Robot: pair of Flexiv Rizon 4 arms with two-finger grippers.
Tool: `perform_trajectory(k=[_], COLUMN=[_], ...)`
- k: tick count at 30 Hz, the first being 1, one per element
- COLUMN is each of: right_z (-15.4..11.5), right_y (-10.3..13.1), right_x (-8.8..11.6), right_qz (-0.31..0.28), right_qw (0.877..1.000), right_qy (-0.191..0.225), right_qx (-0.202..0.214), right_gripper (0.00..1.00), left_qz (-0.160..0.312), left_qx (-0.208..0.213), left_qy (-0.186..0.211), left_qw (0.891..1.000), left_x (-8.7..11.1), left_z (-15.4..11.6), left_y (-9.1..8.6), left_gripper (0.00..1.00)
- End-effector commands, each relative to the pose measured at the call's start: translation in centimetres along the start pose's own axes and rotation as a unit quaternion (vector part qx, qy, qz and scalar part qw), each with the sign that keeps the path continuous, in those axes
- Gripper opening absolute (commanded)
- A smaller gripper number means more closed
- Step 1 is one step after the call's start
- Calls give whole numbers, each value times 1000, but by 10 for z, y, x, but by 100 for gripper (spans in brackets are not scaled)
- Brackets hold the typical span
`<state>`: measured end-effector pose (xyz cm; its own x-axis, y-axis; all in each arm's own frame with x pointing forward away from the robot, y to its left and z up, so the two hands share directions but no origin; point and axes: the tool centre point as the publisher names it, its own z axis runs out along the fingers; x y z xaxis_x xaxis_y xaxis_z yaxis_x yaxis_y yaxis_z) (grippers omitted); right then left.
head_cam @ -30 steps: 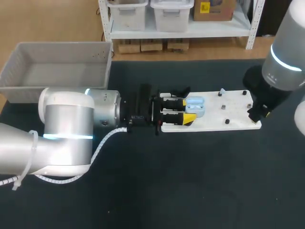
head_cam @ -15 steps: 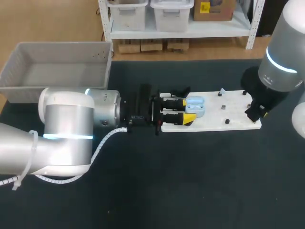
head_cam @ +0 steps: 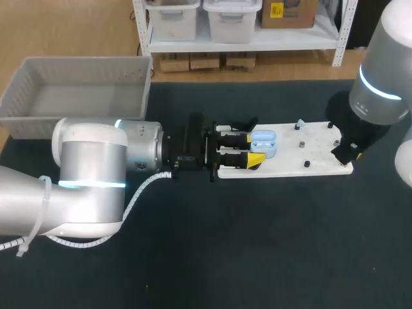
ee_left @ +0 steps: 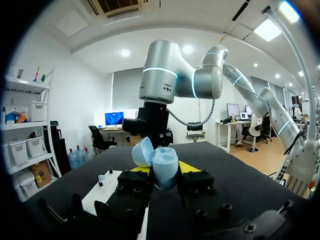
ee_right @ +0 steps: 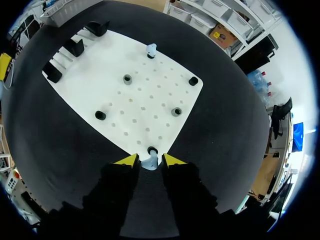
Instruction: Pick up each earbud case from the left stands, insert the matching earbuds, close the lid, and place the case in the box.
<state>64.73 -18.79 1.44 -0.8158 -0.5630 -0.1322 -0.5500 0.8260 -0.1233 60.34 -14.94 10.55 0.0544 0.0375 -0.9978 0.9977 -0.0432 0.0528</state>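
- left gripper (head_cam: 253, 149) clamps the open earbud case (ee_left: 164, 167)
- right gripper (ee_right: 150, 159) straddles an earbud (ee_right: 149, 164); whether it grips it cannot be told
- next: pinch it, lift, seat it in the case

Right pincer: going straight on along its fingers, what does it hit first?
The right pincer points down at the white board's near corner. The pale blue earbud on a black peg sits in the gap between its tips, so that likely comes first, then the board. Depth unclear.
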Motion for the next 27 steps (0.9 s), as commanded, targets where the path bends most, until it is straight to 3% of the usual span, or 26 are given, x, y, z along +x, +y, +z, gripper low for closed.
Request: perform_trajectory(k=[1,16,21,26,27], right_z=[2,6,6,5,5], right_y=[0,0,-1,-1,-1], right_x=[0,0,0,0,1], right_qz=[0,1,1,0,0], right_qw=[1000,1000,1000,1000,1000], right_qy=[-1,1,0,-2,-2], right_qx=[2,3,5,7,8], right_gripper=[29,27,19,0,0], left_qz=[1,1,1,1,1], left_qx=[-3,-3,-3,-3,-3], left_qy=[-2,-2,-2,-2,-2], left_qw=[1000,1000,1000,1000,1000], left_x=[1,1,1,1,1], left_z=[0,0,0,0,0], left_y=[-1,-1,-1,-1,-1], left_gripper=[0,0,0,0,0])
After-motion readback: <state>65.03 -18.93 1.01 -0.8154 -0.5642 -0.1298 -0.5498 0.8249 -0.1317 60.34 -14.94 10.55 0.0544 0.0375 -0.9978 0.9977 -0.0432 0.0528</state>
